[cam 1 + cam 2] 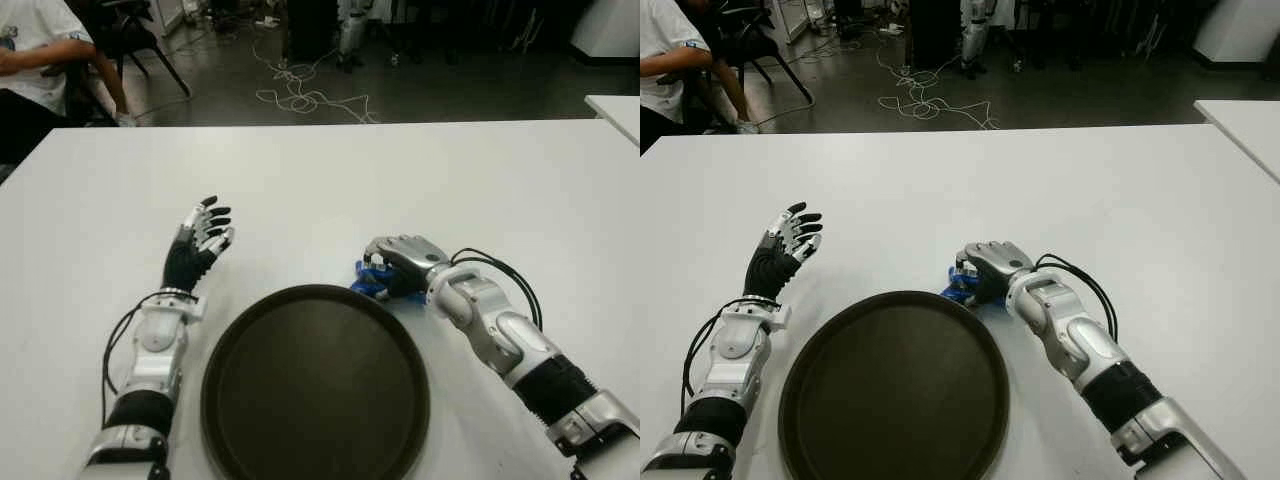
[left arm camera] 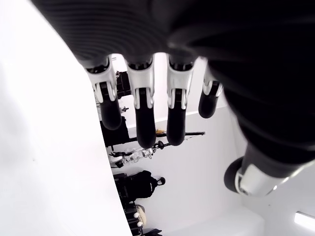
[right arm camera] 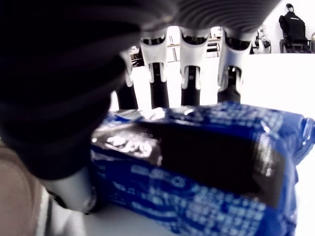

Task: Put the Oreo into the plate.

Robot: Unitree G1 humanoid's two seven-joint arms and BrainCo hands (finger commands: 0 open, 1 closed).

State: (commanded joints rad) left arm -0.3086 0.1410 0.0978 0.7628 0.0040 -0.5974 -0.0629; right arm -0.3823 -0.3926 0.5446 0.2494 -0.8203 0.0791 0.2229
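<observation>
Step in hand: the grasp. The right hand (image 1: 398, 262) sits palm-down over the blue foil-wrapped Oreo packet (image 1: 370, 281), just beyond the plate's far right rim. In the right wrist view its fingers (image 3: 190, 83) reach past the far side of the packet (image 3: 197, 167) and the thumb sits close at the near side; the hand looks closed around it, though whether the packet is off the white desk (image 1: 420, 180) yet cannot be told.

Next move, as I judge it: lift clear of the rim, carry a short way toward the robot and inward over the plate, then let go. The raised rim is the thing to clear.

Container: one round dark brown plate (image 1: 232, 340), shallow with a raised lip, on the desk between the two arms. Contents: nothing in it.

Left hand (image 1: 202, 238): idle, left of the plate, fingers (image 2: 142, 113) straight and apart, gripping nothing.

Background: a seated person (image 1: 35, 50) at the far left; loose cables (image 1: 300, 95) on the floor.
</observation>
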